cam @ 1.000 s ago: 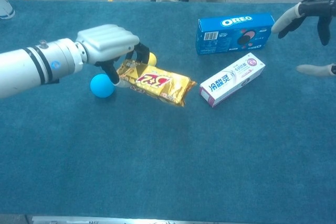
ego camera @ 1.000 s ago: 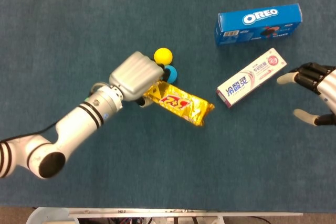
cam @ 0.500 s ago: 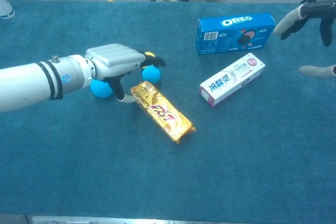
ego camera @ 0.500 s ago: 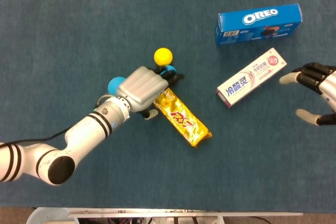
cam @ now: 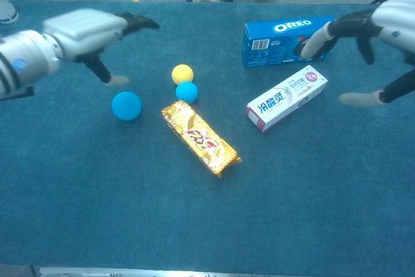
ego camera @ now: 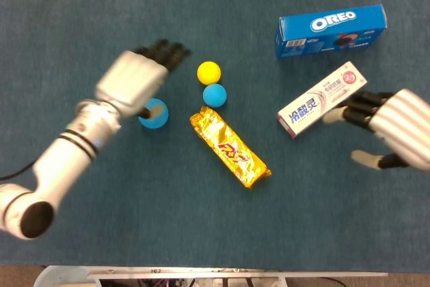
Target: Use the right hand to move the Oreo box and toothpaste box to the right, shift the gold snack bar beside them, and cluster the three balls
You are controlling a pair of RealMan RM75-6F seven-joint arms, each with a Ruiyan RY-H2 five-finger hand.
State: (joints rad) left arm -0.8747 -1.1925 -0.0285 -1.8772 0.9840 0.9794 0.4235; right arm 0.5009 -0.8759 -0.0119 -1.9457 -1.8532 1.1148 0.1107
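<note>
1. Your right hand (ego camera: 396, 129) hangs over the right side of the table with its fingers spread wide and nothing in them. In the head view the pale fingertips (ego camera: 356, 107) reach toward the right end of the toothpaste box; whether they touch it you cannot tell.
2. Your left hand (cam: 84, 30) is raised above the left part of the table, fingers stretched out and apart, holding nothing. It looks blurred in both views.
3. The toothpaste box (ego camera: 322, 99) lies flat and slanted, its right end farther from you than its left, just beside your right hand.
4. The Oreo box (ego camera: 331, 30) sits beyond the toothpaste box toward the far edge, close to it but apart.
5. The gold snack bar (ego camera: 230, 147) lies diagonally near the middle of the table, well left of the toothpaste box, with nothing touching it.
6. The small blue ball (ego camera: 214, 94) sits just off the far end of the snack bar, and the yellow ball (ego camera: 208, 72) is right behind it, the two touching or nearly so.
7. The larger blue ball (cam: 126, 105) rests apart to their left, partly under your left hand in the head view.
8. All of this lies on the blue cloth-covered table (cam: 194, 225).
</note>
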